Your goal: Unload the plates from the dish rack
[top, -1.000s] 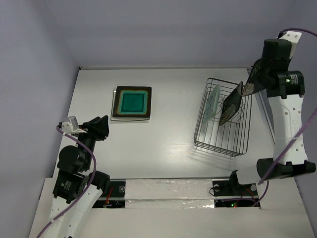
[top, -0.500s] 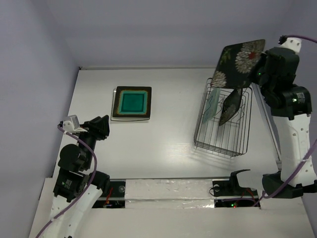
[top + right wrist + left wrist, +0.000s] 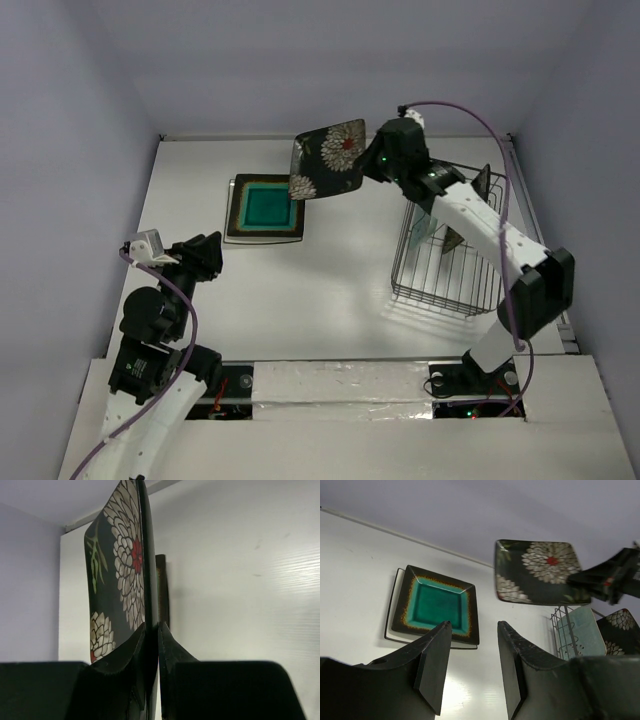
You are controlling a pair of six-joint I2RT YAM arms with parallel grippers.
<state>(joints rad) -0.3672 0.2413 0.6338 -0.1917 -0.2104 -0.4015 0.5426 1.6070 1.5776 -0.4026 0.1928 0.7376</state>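
My right gripper [image 3: 372, 165] is shut on the edge of the black plate with white and red flowers [image 3: 328, 158], holding it tilted in the air just right of the teal-centred plate [image 3: 266, 207]. In the right wrist view the fingertips pinch the flowered plate [image 3: 117, 580] at its rim [image 3: 151, 625]. The teal plate lies flat on a white plate [image 3: 392, 630]. The dish rack [image 3: 445, 290] stands at the right and holds an upright mint-green plate [image 3: 432, 215] and another dark flowered plate [image 3: 620, 632]. My left gripper [image 3: 210, 245] hovers open and empty at the left, its jaws [image 3: 474, 624] facing the stacked plates.
The right arm stretches diagonally over the rack's back part. The back wall runs close behind the stacked plates and the rack. Bare white table [image 3: 330, 280] lies between the left gripper and the rack.
The right arm lifted the flowered plate out of the rack and swung it left across the table to beside the teal plate. The left arm stayed still.
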